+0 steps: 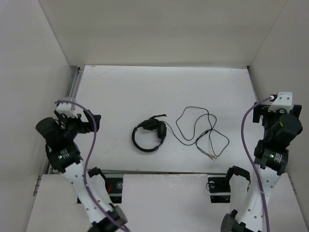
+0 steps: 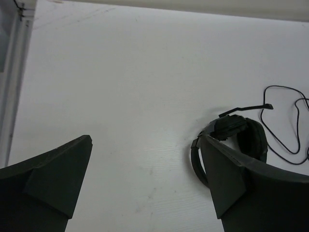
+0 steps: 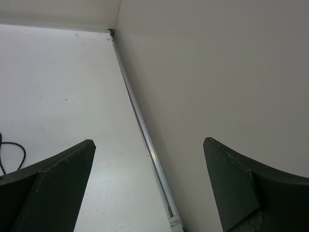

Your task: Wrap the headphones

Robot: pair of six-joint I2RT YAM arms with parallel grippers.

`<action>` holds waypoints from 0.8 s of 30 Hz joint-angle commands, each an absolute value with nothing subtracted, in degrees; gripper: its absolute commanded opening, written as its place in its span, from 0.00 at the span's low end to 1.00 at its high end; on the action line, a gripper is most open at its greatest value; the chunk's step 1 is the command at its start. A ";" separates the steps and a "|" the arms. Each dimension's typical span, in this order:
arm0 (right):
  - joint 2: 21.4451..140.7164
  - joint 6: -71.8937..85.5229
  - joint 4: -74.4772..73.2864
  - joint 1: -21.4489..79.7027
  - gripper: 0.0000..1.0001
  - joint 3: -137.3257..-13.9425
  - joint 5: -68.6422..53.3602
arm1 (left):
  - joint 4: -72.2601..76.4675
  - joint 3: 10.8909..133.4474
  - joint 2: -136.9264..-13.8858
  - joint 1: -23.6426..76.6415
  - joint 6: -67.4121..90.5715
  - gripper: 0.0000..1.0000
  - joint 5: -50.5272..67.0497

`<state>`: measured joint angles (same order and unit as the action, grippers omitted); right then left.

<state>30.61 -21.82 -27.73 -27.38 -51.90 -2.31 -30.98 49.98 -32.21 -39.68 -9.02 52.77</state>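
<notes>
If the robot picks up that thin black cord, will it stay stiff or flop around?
Probably floppy: the cord lies in loose, wandering loops, so it would likely droop when lifted. It looks thin and light, so it may slip or trail behind. Pulling it might drag the headphones along, since it seems attached to them.

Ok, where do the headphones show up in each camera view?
Top external: the headphones lie near the middle of the picture, slightly below centre.
Left wrist: at the lower right, partly hidden.
Right wrist: the headset is not in view; only a bit of its cord shows at the left edge.
Shared landmark: the cord, looping to the right of the headset in the top external and left wrist views.
</notes>
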 commanded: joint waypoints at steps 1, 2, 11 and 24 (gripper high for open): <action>32.61 -20.92 -19.96 -22.74 1.00 -53.71 5.45 | -23.38 49.84 -39.62 -25.42 -4.91 0.95 34.59; 32.35 -21.27 -18.82 -20.46 1.00 -52.40 4.58 | -22.77 48.96 -41.55 -19.27 -6.23 0.94 28.97; 41.29 -6.96 -15.20 -9.80 1.00 -48.86 -6.04 | -18.80 47.27 -59.48 18.84 -10.12 0.96 -3.43; 50.27 2.55 -15.21 -3.56 1.00 -50.45 -16.52 | -29.26 56.42 -70.22 28.34 -2.29 0.97 -1.41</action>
<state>48.99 -0.75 -18.70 -5.06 -47.97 -14.09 -25.63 53.23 -69.56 28.18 -5.89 -1.48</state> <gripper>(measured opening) 0.999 0.968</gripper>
